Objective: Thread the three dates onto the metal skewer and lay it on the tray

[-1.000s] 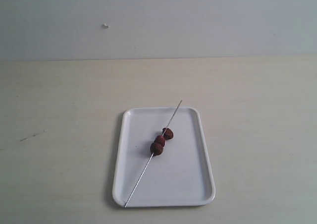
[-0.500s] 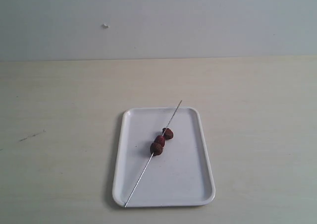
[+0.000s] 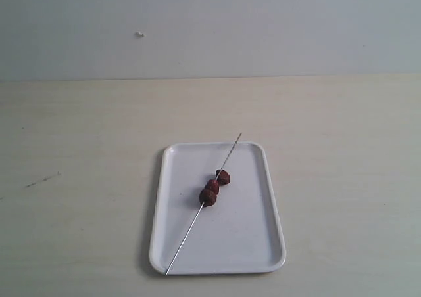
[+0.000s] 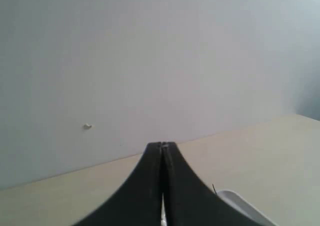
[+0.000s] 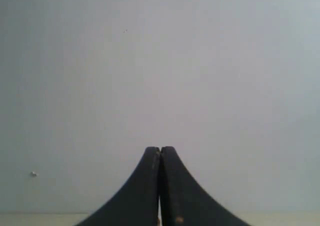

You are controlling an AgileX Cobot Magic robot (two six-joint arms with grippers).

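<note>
The white tray (image 3: 253,244) lies on the table at the front middle of the exterior view. The metal skewer (image 3: 187,236) rests across it on a slant, its tips reaching past the far rim and the near left corner. The three dates (image 3: 212,186) sit threaded on it, bunched near the tray's middle. Neither arm shows in the exterior view. My left gripper (image 4: 162,145) is shut with nothing in it, raised and facing the wall; a corner of the tray (image 4: 240,203) shows beside it. My right gripper (image 5: 160,149) is shut and empty too, facing the wall.
A pale wooden table (image 3: 79,179) runs back to a grey wall (image 3: 263,27). A small white speck (image 3: 139,34) sits on the wall. A faint dark scuff (image 3: 43,179) marks the table at the left.
</note>
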